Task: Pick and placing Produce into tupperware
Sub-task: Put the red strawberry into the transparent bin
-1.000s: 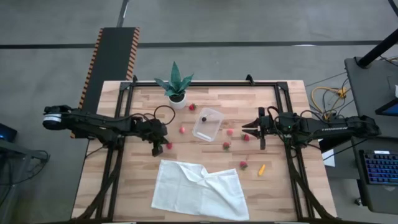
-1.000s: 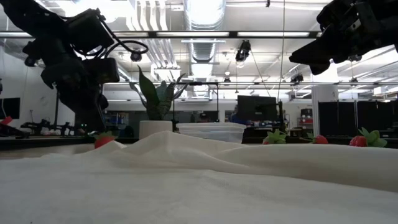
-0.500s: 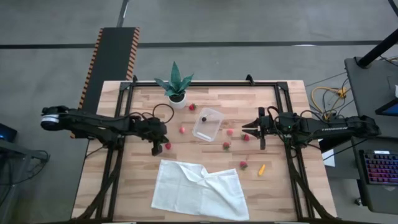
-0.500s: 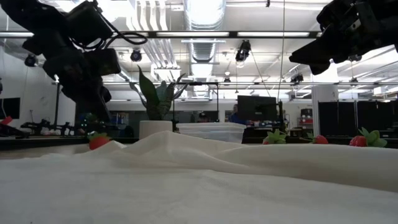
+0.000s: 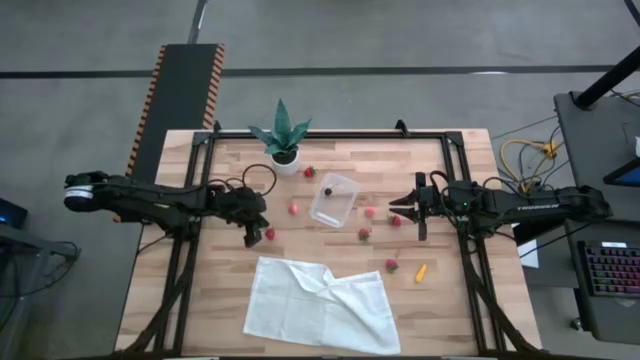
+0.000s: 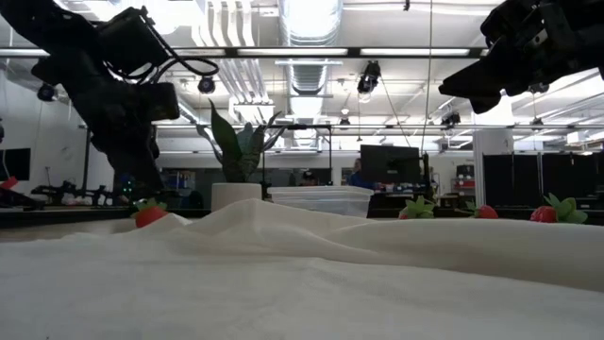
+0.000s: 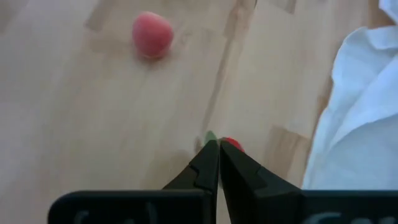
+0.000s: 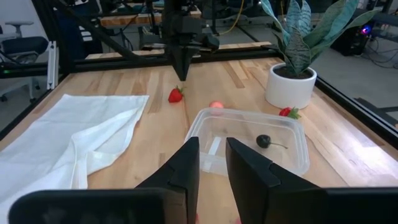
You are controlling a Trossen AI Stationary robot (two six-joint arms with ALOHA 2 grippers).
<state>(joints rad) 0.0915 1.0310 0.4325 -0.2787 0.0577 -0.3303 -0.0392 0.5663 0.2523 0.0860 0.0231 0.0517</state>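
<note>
From the high view, your left gripper [image 5: 252, 238] sits at about 9 o'clock from the tub [image 5: 334, 199], fingers pinched together, tip just beside a strawberry [image 5: 270, 234] on the table [image 5: 440, 300]. Your right gripper [image 5: 411, 207] waits at 3 o'clock from the tub, fingers a little apart, gripping nothing that I can see. A dark berry [image 5: 328, 190] lies inside the tub. Loose red pieces lie around it: one [image 5: 294, 208] at 9 o'clock, one [image 5: 309, 172] at 11 by the plant [image 5: 281, 133], and three [image 5: 368, 212] [image 5: 364, 234] between 3 and 5. Another red one [image 5: 392, 264] and the orange piece [image 5: 421, 272] sit farther out at 4 o'clock, right of the cloth [image 5: 320, 305].

Low view: your left arm hangs just above a strawberry [image 6: 148, 213] behind the cloth's [image 6: 302, 274] fold; whether it touches is hard to tell from here. The tub [image 6: 321, 199] stands centre, with more strawberries [image 6: 543, 212] off at 3 o'clock.

Left wrist: fingers [image 7: 205, 167] clenched, and the strawberry [image 7: 231, 144] peeks out right at their tips, outside the grip. A pale red piece [image 7: 152, 35] lies well apart, the cloth [image 7: 354, 118] alongside.

Right wrist: fingers [image 8: 186, 163] slightly parted in front of the tub [image 8: 249, 144], with the berry [image 8: 263, 141] in it. Your left gripper [image 8: 181, 68] points down at the strawberry [image 8: 176, 94] beyond.
</note>
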